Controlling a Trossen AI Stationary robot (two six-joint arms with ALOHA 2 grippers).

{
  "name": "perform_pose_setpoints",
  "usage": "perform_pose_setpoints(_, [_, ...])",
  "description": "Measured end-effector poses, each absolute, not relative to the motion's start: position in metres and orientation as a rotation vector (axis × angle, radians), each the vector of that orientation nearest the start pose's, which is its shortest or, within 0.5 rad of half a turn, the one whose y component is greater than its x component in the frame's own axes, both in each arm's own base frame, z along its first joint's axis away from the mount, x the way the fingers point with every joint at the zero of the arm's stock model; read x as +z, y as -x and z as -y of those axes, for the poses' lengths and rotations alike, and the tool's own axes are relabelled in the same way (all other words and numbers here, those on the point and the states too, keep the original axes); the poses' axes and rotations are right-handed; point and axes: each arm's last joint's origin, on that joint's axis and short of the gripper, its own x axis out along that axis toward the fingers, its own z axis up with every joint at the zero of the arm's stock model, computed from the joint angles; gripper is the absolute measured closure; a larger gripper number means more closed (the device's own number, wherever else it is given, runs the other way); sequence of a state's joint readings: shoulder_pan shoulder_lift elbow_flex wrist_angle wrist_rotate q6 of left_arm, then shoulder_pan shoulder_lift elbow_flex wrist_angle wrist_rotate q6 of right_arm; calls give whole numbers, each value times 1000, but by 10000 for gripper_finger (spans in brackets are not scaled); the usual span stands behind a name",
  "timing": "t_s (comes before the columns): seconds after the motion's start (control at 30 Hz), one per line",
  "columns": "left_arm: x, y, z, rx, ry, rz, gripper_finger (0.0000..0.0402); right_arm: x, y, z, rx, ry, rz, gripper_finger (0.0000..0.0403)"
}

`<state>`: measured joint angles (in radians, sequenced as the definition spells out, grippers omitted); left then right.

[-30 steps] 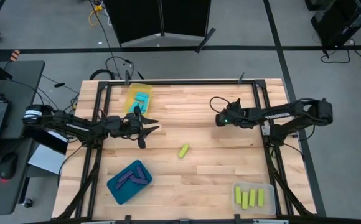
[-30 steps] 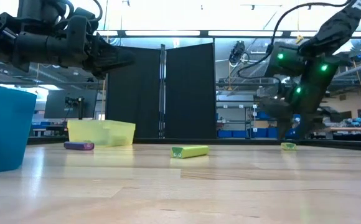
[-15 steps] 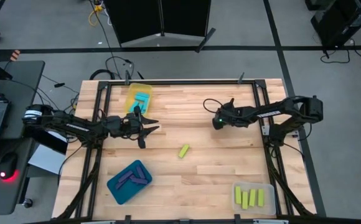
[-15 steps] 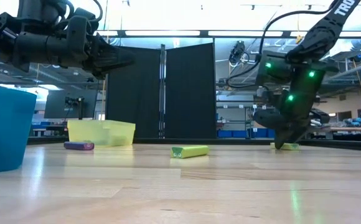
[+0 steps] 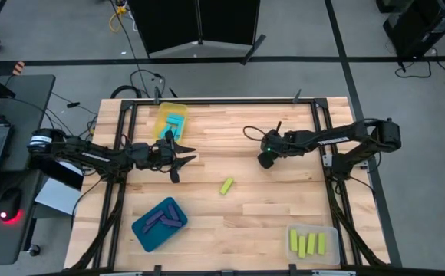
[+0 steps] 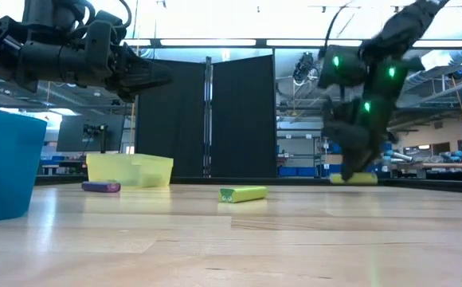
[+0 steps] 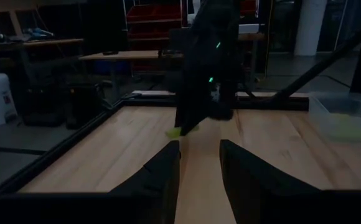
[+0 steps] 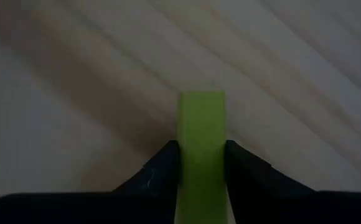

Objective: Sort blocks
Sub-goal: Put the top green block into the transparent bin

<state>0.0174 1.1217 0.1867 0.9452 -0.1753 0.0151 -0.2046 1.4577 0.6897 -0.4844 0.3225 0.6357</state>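
Observation:
My right gripper [image 5: 262, 161] hovers over the middle of the table, right of centre, shut on a yellow-green block [image 8: 201, 118]. In the low view this block [image 6: 354, 178] shows just under the gripper. A second yellow-green block [image 5: 227, 185] lies flat on the table between the arms. A purple block [image 6: 101, 186] lies on the table in front of the yellow tray [image 5: 170, 120]. My left gripper [image 5: 182, 159] hangs above the table left of centre, open, with nothing between its fingers [image 7: 168, 171]. My right gripper pinches the yellow-green block by its two long sides [image 8: 183, 155] between its two fingers, toward one end. The fingers come from above, pointing down, and lie across the block. The block sits level and looks lifted a little clear of the table.
The yellow tray at the far left holds cyan blocks. A blue tray [image 5: 159, 223] at the near left holds purple blocks. A clear tray [image 5: 312, 243] at the near right holds several yellow-green blocks. Bare wood lies between the arms and at the near middle.
My right gripper has moved toward the table's left and near edges, come down over a yellow-green block and shut on it. The block has then risen a little off the table with the gripper.

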Motion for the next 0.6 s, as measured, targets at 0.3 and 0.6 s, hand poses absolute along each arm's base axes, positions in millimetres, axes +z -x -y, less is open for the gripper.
perform_pose_setpoints(0.3, [181, -195, -8, 193, -15, 7, 280, 216, -249, -3, -632, -413, -1053, 291])
perform_pose_setpoints(0.6, [181, -195, -8, 193, -20, 7, 280, 254, -239, -77, -438, -508, -1140, 291])
